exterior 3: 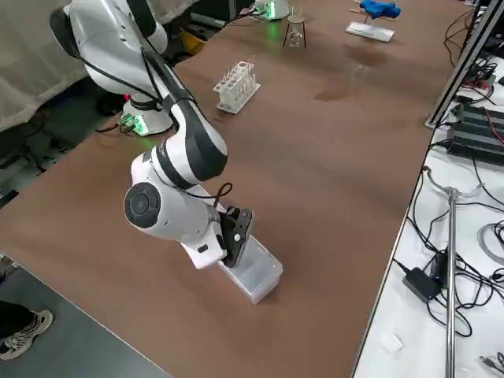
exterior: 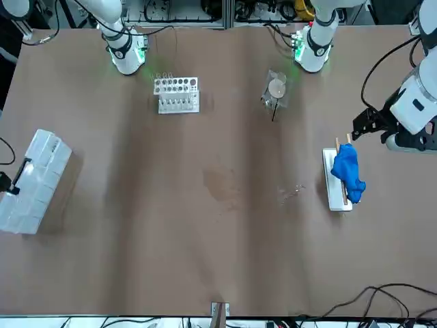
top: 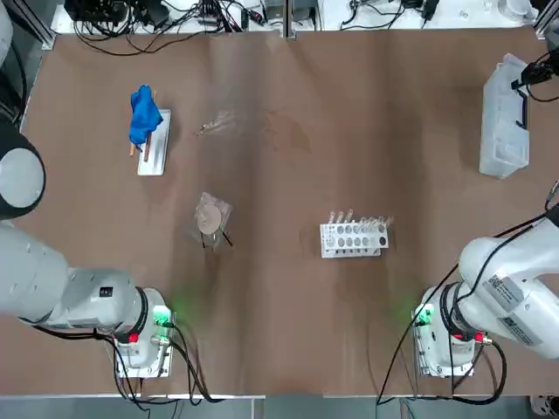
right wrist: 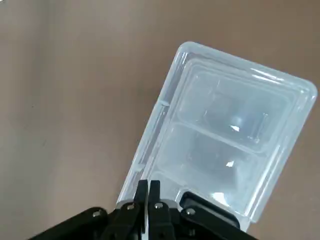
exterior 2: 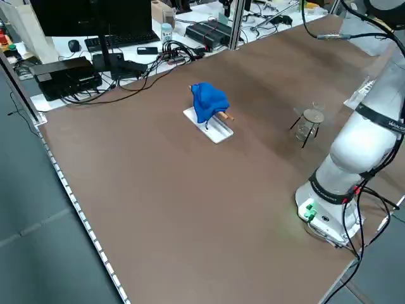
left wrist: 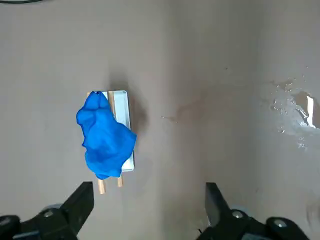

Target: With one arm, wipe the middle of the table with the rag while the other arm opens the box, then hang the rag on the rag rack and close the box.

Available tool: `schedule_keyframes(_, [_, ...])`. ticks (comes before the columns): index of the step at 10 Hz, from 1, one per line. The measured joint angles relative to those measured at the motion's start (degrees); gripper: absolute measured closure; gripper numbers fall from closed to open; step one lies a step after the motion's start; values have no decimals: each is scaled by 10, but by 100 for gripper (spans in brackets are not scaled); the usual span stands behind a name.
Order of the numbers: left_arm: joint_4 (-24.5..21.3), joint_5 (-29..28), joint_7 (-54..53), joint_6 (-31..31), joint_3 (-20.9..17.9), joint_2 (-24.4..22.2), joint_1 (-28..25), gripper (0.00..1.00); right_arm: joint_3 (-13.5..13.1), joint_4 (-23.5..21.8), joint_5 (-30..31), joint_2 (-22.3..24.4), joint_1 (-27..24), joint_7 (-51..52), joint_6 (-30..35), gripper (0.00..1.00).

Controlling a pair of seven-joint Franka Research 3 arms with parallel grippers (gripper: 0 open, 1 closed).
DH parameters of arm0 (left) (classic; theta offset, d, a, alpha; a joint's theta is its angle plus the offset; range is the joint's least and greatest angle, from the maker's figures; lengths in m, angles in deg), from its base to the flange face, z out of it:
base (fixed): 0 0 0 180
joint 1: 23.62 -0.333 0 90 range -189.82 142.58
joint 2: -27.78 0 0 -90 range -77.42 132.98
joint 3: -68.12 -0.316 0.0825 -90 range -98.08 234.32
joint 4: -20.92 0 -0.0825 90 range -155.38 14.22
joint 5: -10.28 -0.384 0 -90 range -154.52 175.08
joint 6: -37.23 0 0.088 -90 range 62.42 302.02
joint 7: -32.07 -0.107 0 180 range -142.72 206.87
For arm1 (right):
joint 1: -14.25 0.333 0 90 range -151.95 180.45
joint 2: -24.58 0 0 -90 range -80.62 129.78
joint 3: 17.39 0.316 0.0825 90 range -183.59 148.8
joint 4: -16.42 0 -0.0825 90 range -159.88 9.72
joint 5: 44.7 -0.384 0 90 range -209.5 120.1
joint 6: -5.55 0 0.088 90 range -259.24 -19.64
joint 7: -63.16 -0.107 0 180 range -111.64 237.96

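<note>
Right hand [right wrist: 148, 200], fingers pressed together, is sitting at the handle edge of the box [top: 504, 118], which is lying closed, long axis front-to-back, at the desk's [top: 288, 297] right margin. Left hand [left wrist: 145, 210], spread and empty, is hovering above the rag [top: 143, 113] draped on the rag rack [top: 155, 150].

Grey floor [exterior 2: 38, 209] beside the bench. White side desk [exterior 2: 95, 60] past the far edge, strewn with black cables [exterior 2: 136, 69], a monitor [exterior 2: 88, 22], a keyboard [exterior 2: 120, 41], a mouse [exterior 2: 74, 45]. Metal frame post [exterior 3: 465, 63] at the edge; power strip [exterior 3: 480, 130] and more cables [exterior 3: 441, 228] on white. Shoe [exterior 3: 24, 331] on the floor.
</note>
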Motion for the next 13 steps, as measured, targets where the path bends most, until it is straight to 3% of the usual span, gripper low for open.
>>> schedule_keyframes(7, [0,0,0,0,0,2,0,2,2,10,10,-4,21,-36,-1,94])
schedule_keyframes(10, [0,0,0,0,0,2,0,2,6,33,73,61,63,-156,85,94])
schedule_keyframes(13, [0,0,0,0,0,2,0,1,9,39,141,145,131,-285,126,91])
